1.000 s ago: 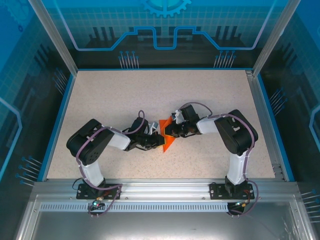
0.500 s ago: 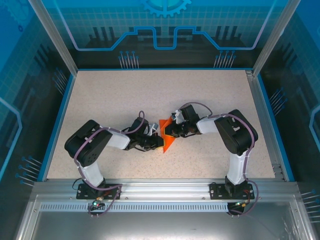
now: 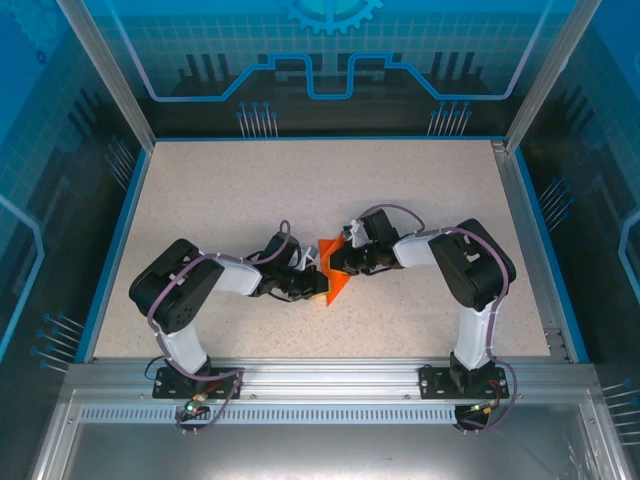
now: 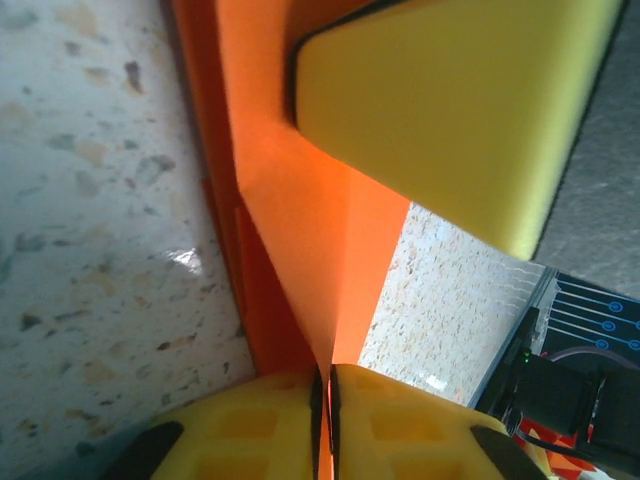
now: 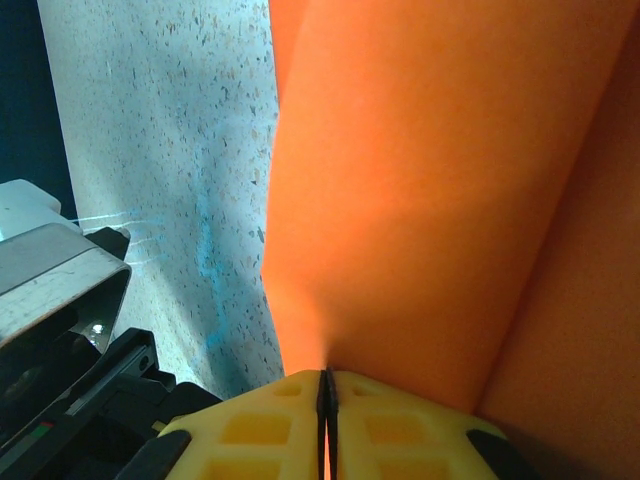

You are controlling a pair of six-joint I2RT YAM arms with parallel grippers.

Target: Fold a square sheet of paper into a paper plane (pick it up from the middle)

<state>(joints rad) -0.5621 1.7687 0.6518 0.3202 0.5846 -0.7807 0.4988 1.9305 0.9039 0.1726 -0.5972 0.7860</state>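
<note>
The square sheet of paper (image 3: 336,280) (image 4: 300,220) (image 5: 420,180), bright orange and plain, is lying near the middle of the top view, folded into layered triangular flaps, creases running through it.

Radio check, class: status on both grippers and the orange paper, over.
Left gripper shut on orange paper. Right gripper shut on it too. Paper creased. Nothing in the way.

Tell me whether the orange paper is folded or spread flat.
Folded: the orange paper shows a sharp crease and overlapping layers.

Left end effector (image 3: 316,285), right end effector (image 3: 334,263) meet at orange paper (image 3: 339,287).
</note>
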